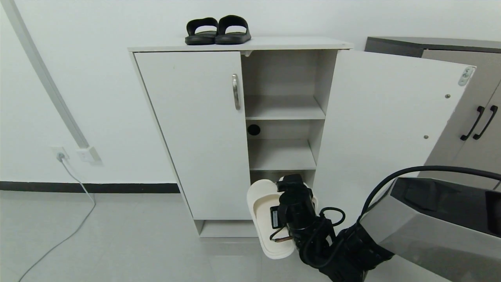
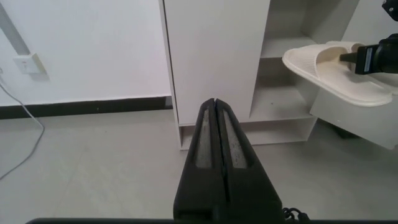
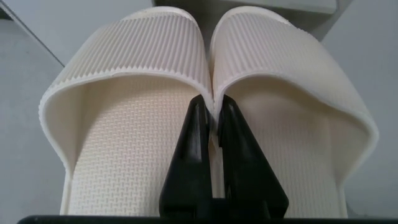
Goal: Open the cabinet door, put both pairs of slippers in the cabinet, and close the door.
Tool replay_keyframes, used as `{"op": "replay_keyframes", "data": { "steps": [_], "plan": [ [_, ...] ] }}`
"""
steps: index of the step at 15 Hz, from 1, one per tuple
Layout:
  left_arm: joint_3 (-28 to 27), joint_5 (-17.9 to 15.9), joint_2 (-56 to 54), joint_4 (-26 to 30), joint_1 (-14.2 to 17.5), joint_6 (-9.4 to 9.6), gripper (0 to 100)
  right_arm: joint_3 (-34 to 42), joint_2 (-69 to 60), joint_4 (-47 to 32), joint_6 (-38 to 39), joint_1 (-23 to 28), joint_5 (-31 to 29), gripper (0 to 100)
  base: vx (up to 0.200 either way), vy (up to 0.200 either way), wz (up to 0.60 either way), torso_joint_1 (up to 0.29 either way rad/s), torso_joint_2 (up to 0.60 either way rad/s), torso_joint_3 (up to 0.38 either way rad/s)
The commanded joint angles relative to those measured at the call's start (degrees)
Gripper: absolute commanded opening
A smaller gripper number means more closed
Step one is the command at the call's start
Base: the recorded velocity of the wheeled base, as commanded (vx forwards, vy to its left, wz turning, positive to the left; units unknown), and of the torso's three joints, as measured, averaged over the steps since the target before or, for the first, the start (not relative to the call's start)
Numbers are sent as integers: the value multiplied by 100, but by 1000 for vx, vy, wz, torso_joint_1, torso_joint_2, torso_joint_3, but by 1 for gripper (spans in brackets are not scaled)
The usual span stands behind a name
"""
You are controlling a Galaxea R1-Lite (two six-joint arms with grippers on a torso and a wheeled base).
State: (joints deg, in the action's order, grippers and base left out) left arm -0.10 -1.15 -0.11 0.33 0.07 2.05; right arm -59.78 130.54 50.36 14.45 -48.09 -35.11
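White slippers [image 3: 124,130]: the pair sits side by side, pinched together in my right gripper [image 3: 213,109]; it hangs off the floor, low, just in front of the cabinet's open right half, toes toward the shelves.
Right jaws: clenched on the two inner edges where the slippers meet, reaching in from the heel side.
Black slippers [image 1: 218,30]: untouched, side by side on top of the cabinet [image 1: 297,43].
Open door [image 1: 387,125]: swung wide on the right, close beside my right arm.
Left door [image 1: 191,133]: shut.
Shelves: upper shelf [image 1: 283,109] and lower shelf [image 1: 280,156] are bare; the bottom compartment is partly hidden behind the white pair.
Left gripper [image 2: 214,106]: jaws pressed together on nothing, low over the floor, well to the left of the white pair, facing the cabinet.
Step in hand, as I judge it: carry the white pair into a compartment and let go.
Risk 1: one thin pinch holds two slippers; a bump could let one slide out and drop.
Risk 2: the toes may catch a shelf edge or the left door if I enter too high or too far left.
Risk 3: my right arm may nudge the open door, which could swing in on the pair.
Risk 4: letting go with the heels overhanging would stop the door closing.
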Motion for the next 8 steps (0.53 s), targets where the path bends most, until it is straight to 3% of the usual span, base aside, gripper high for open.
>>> {"op": "replay_keyframes", "data": {
  "steps": [1, 5, 8],
  "plan": [
    [1, 0, 11, 2, 1, -3, 0, -7, 51, 9, 6, 10, -5, 0, 0, 0, 0, -7, 2, -178],
    [1, 0, 11, 2, 1, -3, 0, 10, 24, 35, -3, 19, -14, 0, 0, 0, 0, 2, 4, -192],
    [1, -8, 11, 2, 1, -3, 0, 10, -81, 246, -65, -51, -479, 0, 0, 0, 0, -1, 1, -199]
  ]
}}
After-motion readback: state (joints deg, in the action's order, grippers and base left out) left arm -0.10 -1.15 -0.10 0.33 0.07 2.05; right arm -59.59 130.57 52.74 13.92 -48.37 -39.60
